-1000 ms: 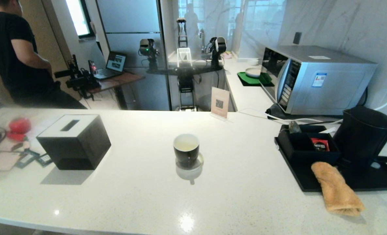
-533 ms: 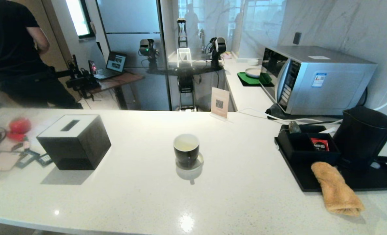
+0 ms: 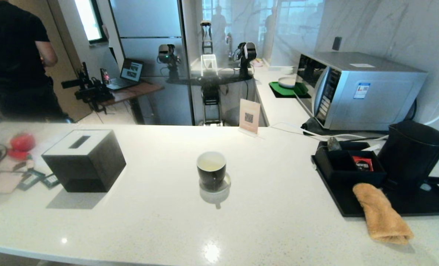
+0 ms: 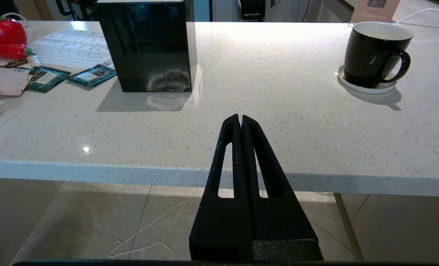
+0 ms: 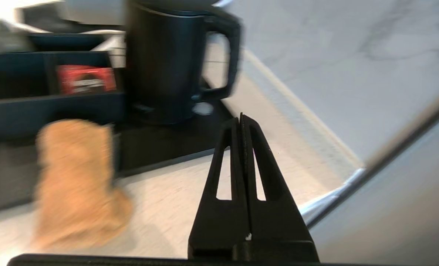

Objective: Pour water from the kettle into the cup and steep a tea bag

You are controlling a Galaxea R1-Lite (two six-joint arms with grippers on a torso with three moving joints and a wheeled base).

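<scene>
The black cup (image 3: pixel 211 170) stands on a white coaster mid-counter; its white inside looks faintly yellowish, and I cannot tell if water is in it. The left wrist view shows a handle on the cup (image 4: pixel 371 55). The matte black kettle (image 3: pixel 413 153) stands on the black tray (image 3: pixel 419 205) at the right, handle to the right. A small grey-green tea bag (image 3: pixel 333 144) rests at the far corner of the black organiser. My left gripper (image 4: pixel 240 117) is shut and empty, low before the counter's front edge. My right gripper (image 5: pixel 240 117) is shut and empty, short of the kettle (image 5: pixel 167 62) and its handle.
A black square-topped box (image 3: pixel 84 160) stands at the left with packets and red toy fruit (image 3: pixel 21 142) beyond it. A rolled orange towel (image 3: pixel 382 214) overhangs the tray's front. A red packet (image 3: pixel 362 163) lies in the organiser. A microwave (image 3: pixel 356 88) is at the back right.
Nothing on the counter has moved. The person in black behind the counter at the far left has shifted position.
</scene>
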